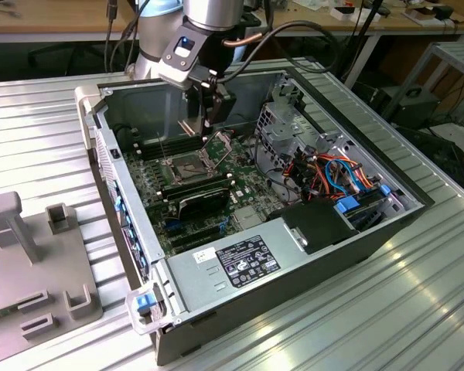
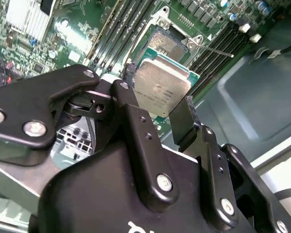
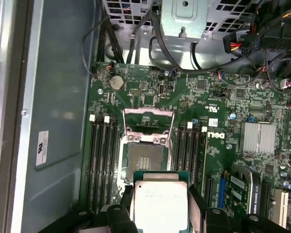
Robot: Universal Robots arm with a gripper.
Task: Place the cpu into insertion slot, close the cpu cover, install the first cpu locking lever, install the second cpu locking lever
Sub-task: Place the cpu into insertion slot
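My gripper (image 1: 208,124) hangs inside the open computer case, above the motherboard. It is shut on the cpu (image 2: 161,87), a flat square chip with a silvery top, held by its two opposite edges between the black fingers (image 2: 131,116). In the first wrist view the cpu (image 3: 161,206) sits just short of the insertion slot (image 3: 145,162), which lies bare with its dark centre showing. The cpu cover (image 3: 148,122) is swung up on the slot's far side, and it stands tilted up in the exterior view too (image 1: 219,148). A thin locking lever (image 2: 216,49) sticks out beside the insertion slot (image 2: 166,41).
Long black memory slots (image 3: 99,160) flank the socket on both sides. A metal drive cage (image 1: 286,127) and bundled cables (image 1: 336,174) fill the case on the exterior view's right; the power supply (image 1: 232,267) lies at the front. A grey fixture (image 1: 31,255) stands outside the case.
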